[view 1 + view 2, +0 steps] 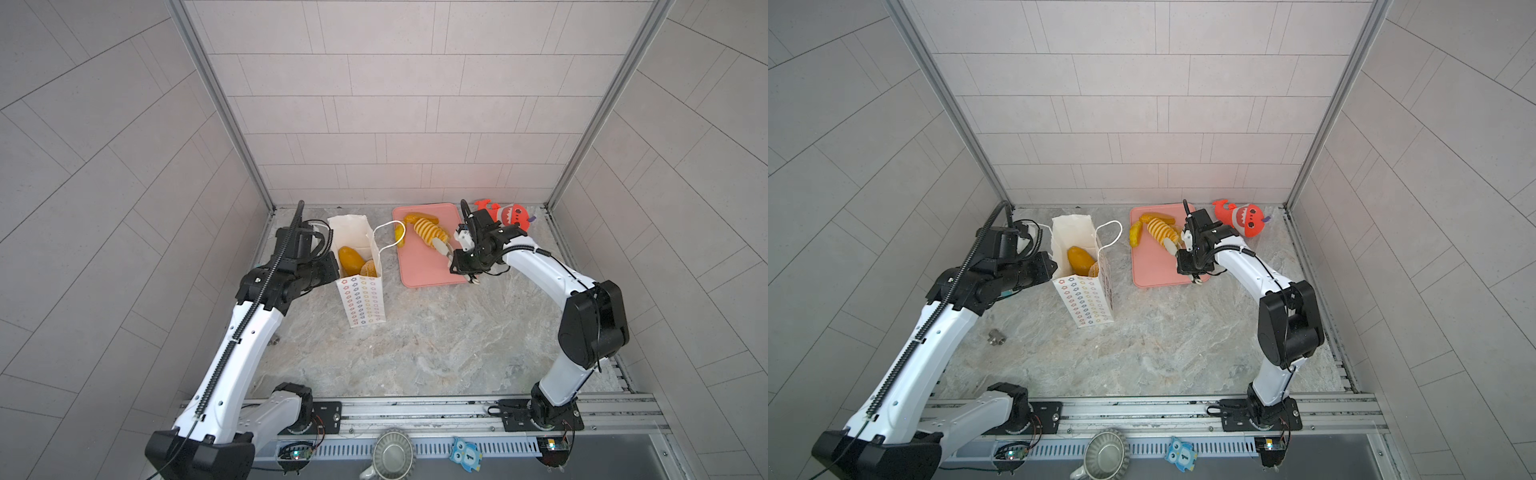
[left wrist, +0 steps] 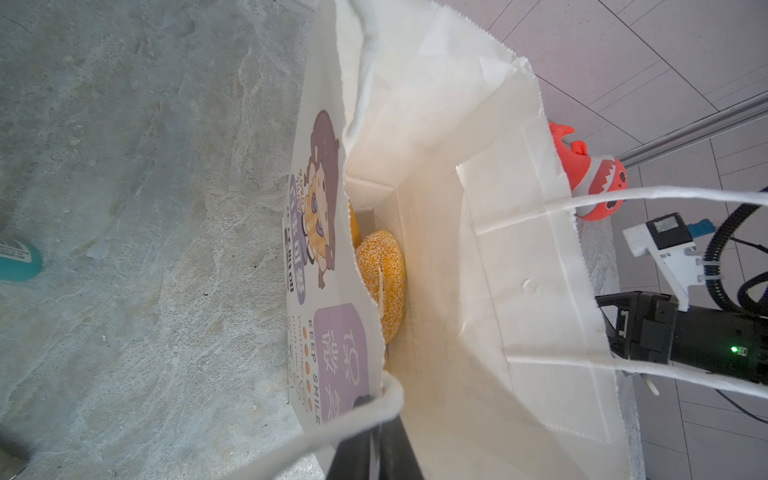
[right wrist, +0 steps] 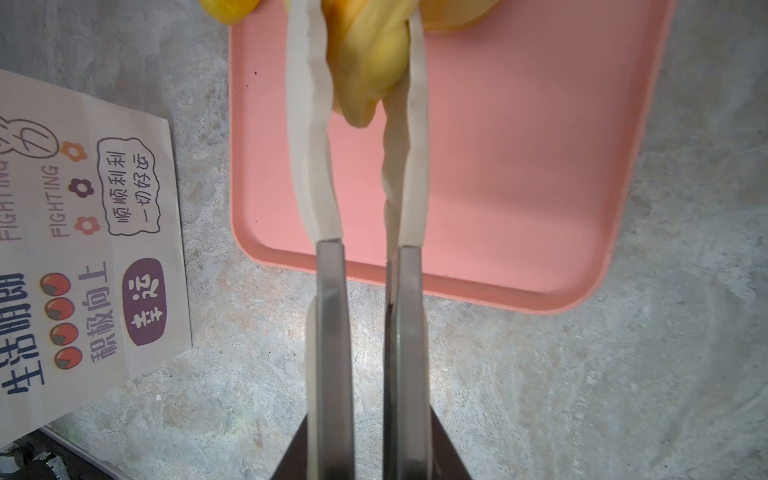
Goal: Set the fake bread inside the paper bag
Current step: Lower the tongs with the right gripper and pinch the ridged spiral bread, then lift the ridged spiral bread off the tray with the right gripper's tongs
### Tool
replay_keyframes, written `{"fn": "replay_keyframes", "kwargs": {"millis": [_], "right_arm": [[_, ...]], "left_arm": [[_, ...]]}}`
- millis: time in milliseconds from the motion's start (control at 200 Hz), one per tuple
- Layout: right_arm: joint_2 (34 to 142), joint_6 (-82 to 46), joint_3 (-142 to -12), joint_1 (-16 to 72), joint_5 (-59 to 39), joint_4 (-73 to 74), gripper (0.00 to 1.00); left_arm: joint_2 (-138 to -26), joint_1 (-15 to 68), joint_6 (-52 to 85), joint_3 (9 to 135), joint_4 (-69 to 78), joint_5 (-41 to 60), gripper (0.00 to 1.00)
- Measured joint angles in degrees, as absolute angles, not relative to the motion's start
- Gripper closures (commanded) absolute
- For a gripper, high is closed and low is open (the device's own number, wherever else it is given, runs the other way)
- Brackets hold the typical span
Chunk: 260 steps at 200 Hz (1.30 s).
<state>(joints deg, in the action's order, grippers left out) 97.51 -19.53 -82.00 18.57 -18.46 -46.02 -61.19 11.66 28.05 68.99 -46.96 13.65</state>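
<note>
Between the right hand's [image 3: 360, 20] fingers [image 3: 309, 124], the wrist view and both top views show bread [image 3: 365, 70].

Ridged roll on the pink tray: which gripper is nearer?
Right. The right gripper pinches one end of the ridged roll; the left gripper is apart, gripping the paper bag rim.

Robot lab test cell.
Left arm [image 1: 241, 345] and right arm [image 1: 540, 266] bolted to an aluminium rail [image 1: 415, 409], marble-print tabletop [image 1: 436, 340], tile-pattern wall panels [image 1: 374, 124] on metal posts [image 1: 222, 104].
</note>
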Motion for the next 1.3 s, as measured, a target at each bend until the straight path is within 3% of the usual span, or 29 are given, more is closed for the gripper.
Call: {"fn": "replay_keyframes", "kwargs": {"millis": [876,1301], "right_arm": [[79.9,-19.6,-83.8,18.4,-11.8,-50.5,0.68],[78.3,-19.5,-88.5,18.4,-8.7,-52.9,0.67]], "left_arm": [[-61.2,11.7,28.1,69.0,-46.9,13.8,0.90],[-61.2,11.7,28.4,69.0,-46.8,13.8,0.89]]}}
